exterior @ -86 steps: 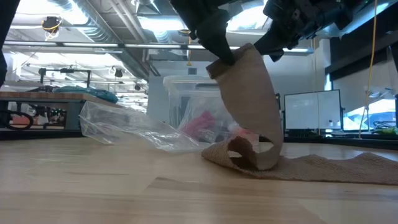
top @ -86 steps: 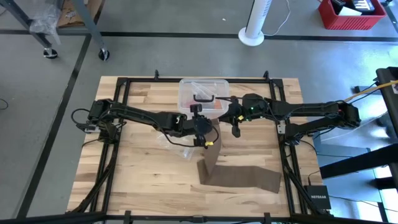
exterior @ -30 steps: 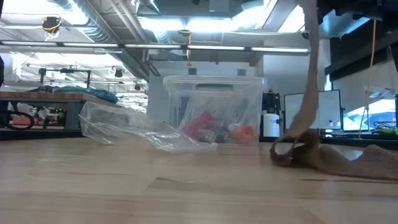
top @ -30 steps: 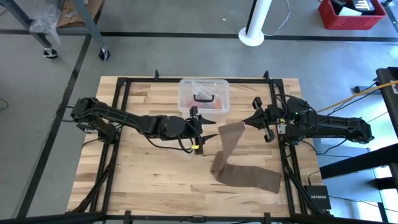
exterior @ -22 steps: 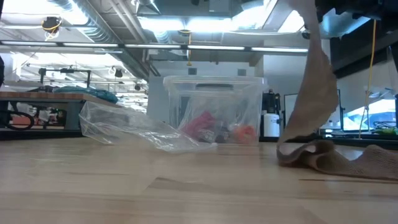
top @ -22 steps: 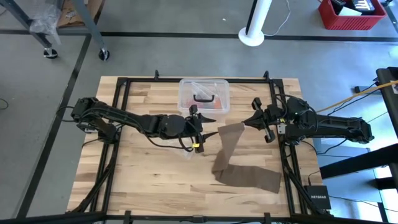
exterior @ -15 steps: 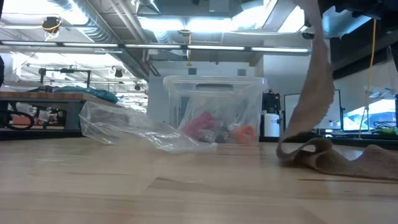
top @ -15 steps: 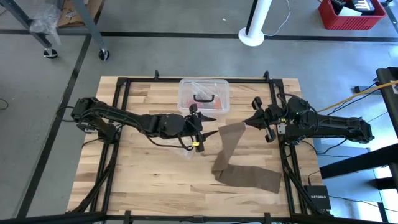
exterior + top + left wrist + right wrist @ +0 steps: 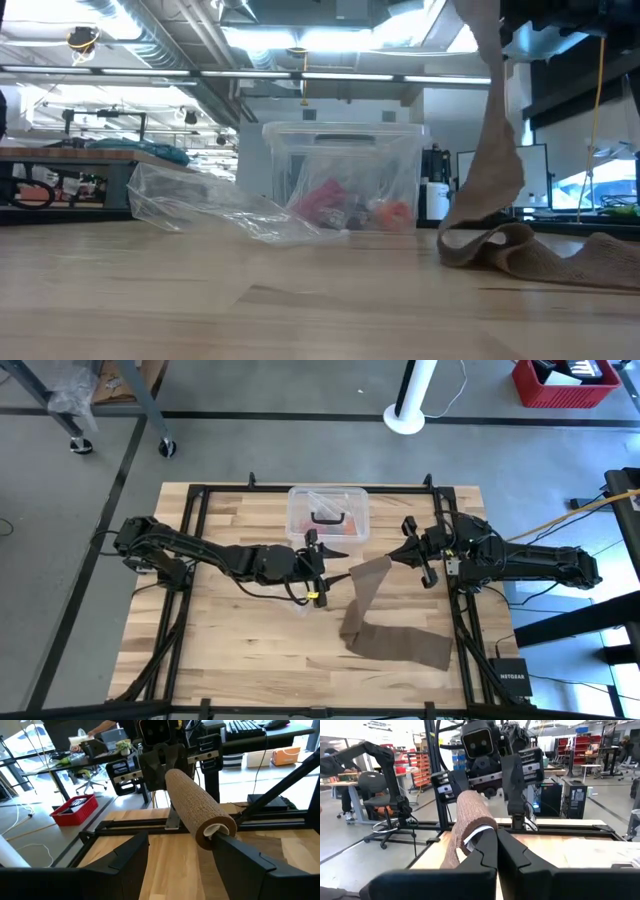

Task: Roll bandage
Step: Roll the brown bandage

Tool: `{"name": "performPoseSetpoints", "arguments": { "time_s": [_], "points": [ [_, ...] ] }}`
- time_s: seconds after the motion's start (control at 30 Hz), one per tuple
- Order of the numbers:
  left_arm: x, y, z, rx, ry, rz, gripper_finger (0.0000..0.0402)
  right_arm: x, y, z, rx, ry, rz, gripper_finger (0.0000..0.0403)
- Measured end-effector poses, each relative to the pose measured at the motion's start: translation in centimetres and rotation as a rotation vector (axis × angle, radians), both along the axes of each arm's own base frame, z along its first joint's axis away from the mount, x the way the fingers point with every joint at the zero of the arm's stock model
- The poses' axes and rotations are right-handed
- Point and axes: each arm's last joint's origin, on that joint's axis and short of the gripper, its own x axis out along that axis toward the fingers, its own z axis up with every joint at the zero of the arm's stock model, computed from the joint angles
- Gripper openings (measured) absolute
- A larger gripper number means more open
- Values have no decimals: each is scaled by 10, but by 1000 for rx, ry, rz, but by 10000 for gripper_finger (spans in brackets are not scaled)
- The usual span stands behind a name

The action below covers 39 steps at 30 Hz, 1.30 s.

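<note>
The brown bandage (image 9: pixel 365 615) hangs from my right gripper (image 9: pixel 395 557), which is shut on its upper end right of the table's middle. Its lower stretch (image 9: pixel 400 645) lies flat on the wood toward the near right, with a fold (image 9: pixel 480 245) where it lands. The held end is curled into a loose tube (image 9: pixel 197 805). My left gripper (image 9: pixel 338 567) is open, level and facing that tube from the table's left. One of its fingers (image 9: pixel 122 857) stands at the tube's tip. My right gripper pinches the bandage's curled upper end (image 9: pixel 476 831) between its two shut fingers, coming level from the table's right. The end is lifted clear and the strip hangs slack below it down to the table. My left gripper: the tube's tip (image 9: pixel 216 831) shows right beside one finger (image 9: pixel 245 860); whether they touch I cannot tell.
A clear plastic box (image 9: pixel 327 515) with a black handle stands at the far middle. A clear plastic bag (image 9: pixel 200 205) lies under my left arm. Black frame rails (image 9: pixel 195 550) run around the tabletop. Bare wood lies at the near left.
The hanging stretch of the bandage has swung and turned a little below my right gripper, showing a broader face in the low view. Its fold and the flat part have stayed on the table.
</note>
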Motion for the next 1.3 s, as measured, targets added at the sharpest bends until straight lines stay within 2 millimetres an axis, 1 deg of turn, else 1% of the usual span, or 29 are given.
{"name": "performPoseSetpoints", "arguments": {
  "time_s": [0.23, 0.43, 0.67, 0.87, 1.03, 1.3],
  "points": [
    [0, 3, 1, -86, -32, 38, 208, 2, -2, -6, -37, 51, -68, 0],
    [-1, 6, -5, -120, 28, 57, 208, 4, -3, -8, -64, 54, -86, 0],
    [-2, 9, -11, -115, 84, 76, 208, 4, -3, -7, -84, 40, -103, 0],
    [-3, 10, -10, -115, 85, 78, 208, 4, -4, -9, -86, 62, -116, 0],
    [-8, 11, -5, -118, 83, 80, 208, 4, -4, -10, -84, 74, -137, 0],
    [-8, 10, -6, -119, 95, 80, 208, 4, -4, -9, -85, 68, -141, 0]
  ]
}}
